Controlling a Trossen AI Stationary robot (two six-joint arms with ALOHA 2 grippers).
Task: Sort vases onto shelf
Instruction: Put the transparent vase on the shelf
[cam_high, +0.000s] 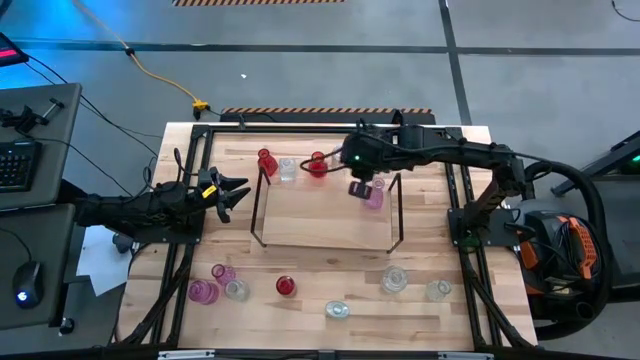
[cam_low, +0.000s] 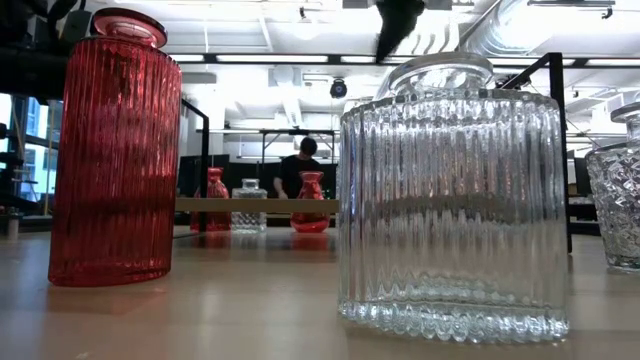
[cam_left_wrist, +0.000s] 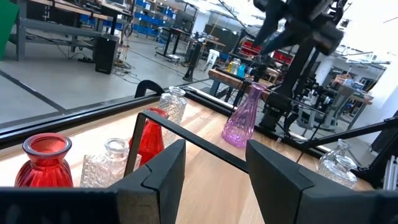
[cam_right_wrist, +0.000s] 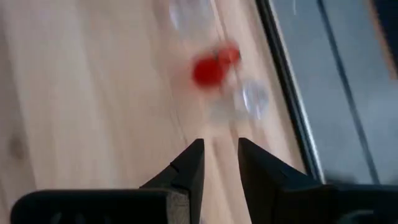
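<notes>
The shelf (cam_high: 300, 225) stands mid-table, a light board between black wire ends. On the table behind it stand a red vase (cam_high: 265, 160), a clear vase (cam_high: 288, 168) and another red vase (cam_high: 318, 165), and on the shelf a pink vase (cam_high: 375, 197), each on its base. My right gripper (cam_high: 360, 188) moves through the air to the left of the pink vase (cam_left_wrist: 241, 118), pointing steeply down. Its fingers (cam_right_wrist: 221, 155) stand a little apart, with nothing between them. My left gripper (cam_high: 235, 195) waits level at the shelf's left end, open and empty (cam_left_wrist: 214, 168).
Along the table's near edge stand more vases: two pink (cam_high: 203, 290), a clear one (cam_high: 237, 290), a red one (cam_high: 286, 286) and three clear ones (cam_high: 394, 278). A black metal frame (cam_high: 455, 200) edges the table. A person (cam_low: 300, 165) is in the room behind.
</notes>
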